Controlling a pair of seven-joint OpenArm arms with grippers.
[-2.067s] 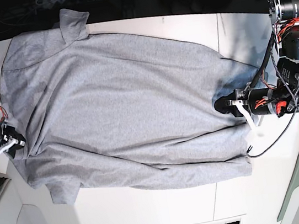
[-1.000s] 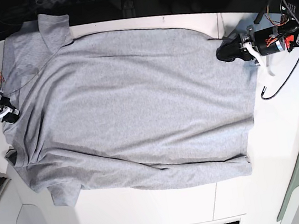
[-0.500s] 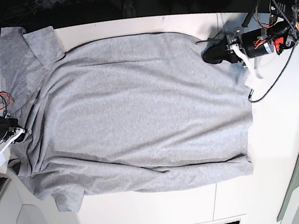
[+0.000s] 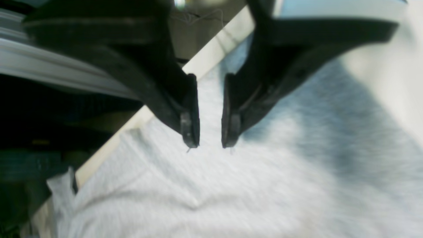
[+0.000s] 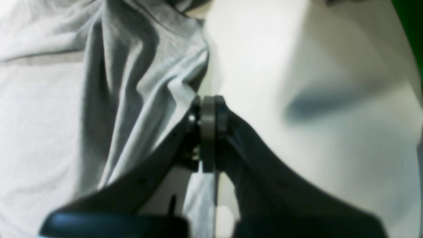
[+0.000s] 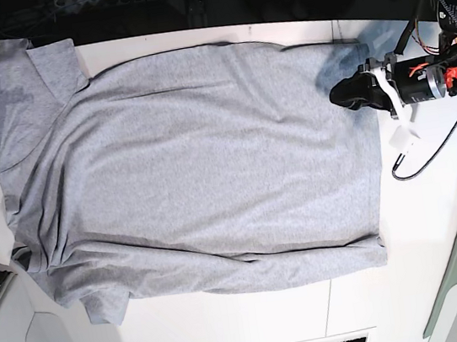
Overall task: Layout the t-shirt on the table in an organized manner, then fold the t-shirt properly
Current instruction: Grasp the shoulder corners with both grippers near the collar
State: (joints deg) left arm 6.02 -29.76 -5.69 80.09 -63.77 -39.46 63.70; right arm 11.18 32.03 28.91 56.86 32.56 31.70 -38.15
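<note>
Across the tabletop [image 6: 233, 323] the t-shirt [image 6: 194, 167] lies spread, long axis left-right. My left gripper [image 4: 210, 145] hovers over its hem corner, jaws slightly parted and empty. My right gripper [image 5: 208, 132], jaws shut and empty, hovers just off the shirt's opposite edge.

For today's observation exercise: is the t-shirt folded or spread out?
Spread out: the t-shirt lies open across the table, body and both sleeves showing, only shallow wrinkles.

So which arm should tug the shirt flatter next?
Probably the right: its pincer is shut and empty beside the t-shirt edge, where folds bunch. The left pincer hangs open above the cloth.
</note>
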